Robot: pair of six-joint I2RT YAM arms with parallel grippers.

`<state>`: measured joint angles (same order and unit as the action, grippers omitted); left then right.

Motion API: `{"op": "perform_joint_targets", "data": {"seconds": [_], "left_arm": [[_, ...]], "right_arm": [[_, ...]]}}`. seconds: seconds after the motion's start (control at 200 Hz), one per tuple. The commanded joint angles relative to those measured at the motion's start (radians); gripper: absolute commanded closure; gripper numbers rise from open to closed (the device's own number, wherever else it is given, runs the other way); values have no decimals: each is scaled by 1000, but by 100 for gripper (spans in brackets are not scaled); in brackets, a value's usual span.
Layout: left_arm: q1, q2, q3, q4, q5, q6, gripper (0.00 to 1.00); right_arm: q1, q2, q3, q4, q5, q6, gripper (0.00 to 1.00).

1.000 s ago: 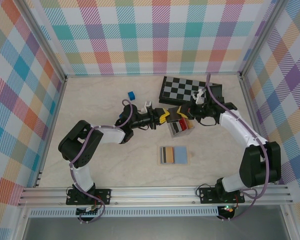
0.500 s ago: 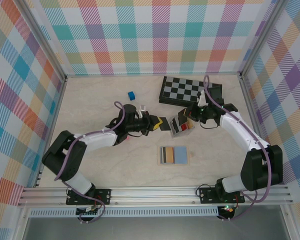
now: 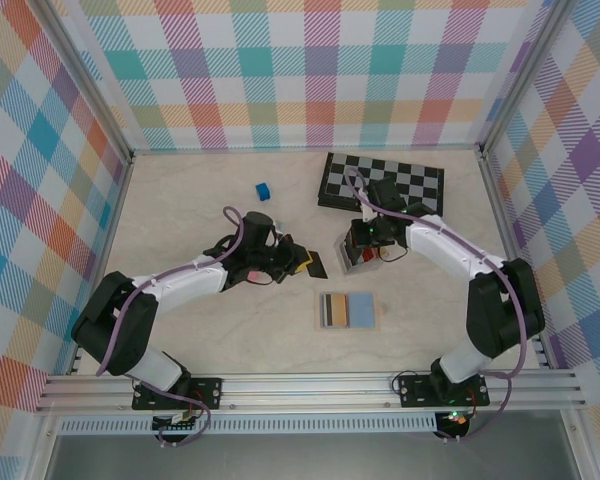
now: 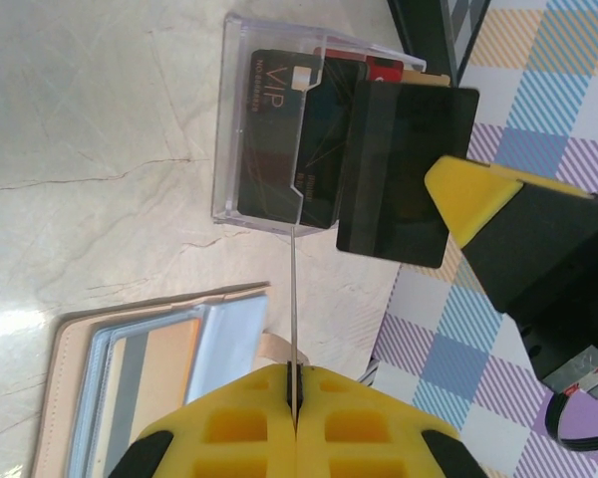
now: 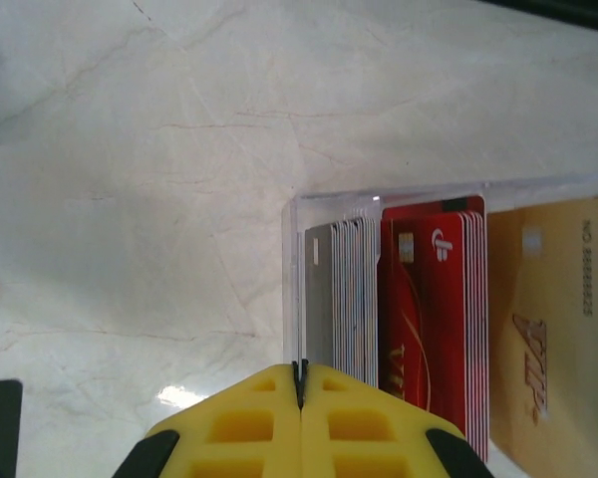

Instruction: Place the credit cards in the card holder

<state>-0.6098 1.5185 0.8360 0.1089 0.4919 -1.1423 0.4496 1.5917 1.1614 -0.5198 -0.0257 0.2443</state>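
**Black card's out of the case, wallet hasn't budged**

Compared to a second ago, when both grippers were bunched up at the clear case (image 3: 352, 254), the left gripper (image 3: 300, 262) has backed off to the left. Its fingers are pinched tight on a black card (image 3: 316, 266), which now sits just left of the case; from the left wrist it's only a thin edge. The right gripper (image 3: 364, 240) has stayed close to the case. Its jaws are pressed together on something thin at the case's wall, and I can't tell if that's the wall itself or a card. The other credit cards (image 5: 434, 299) (grey, red, gold) stand packed inside the case. The card holder (image 3: 348, 310) lies open and flat nearer the arm bases, same spot as before, apart from both grippers
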Motion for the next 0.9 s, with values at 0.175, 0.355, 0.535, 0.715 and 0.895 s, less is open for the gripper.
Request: {"op": "perform_joint_targets", "data": {"seconds": [0.175,0.355,0.535,0.715,0.895], "left_arm": [[3,22,40,-60,16,57,100],[-9,38,57,-64,19,82,100],[-61,73,87,-86,20,165,100],[-169,138,114,-103,-19,276,100],[-249,205,108,-34,-45,290,100]], "right_arm": [[37,94,54,5,97,-63,95],[44,122,66,-26,94,-31,87],[43,-11,3,-68,148,39,63],[43,-179,-135,-96,-17,145,70],[44,-242,-302,-80,-172,268,77]]}}
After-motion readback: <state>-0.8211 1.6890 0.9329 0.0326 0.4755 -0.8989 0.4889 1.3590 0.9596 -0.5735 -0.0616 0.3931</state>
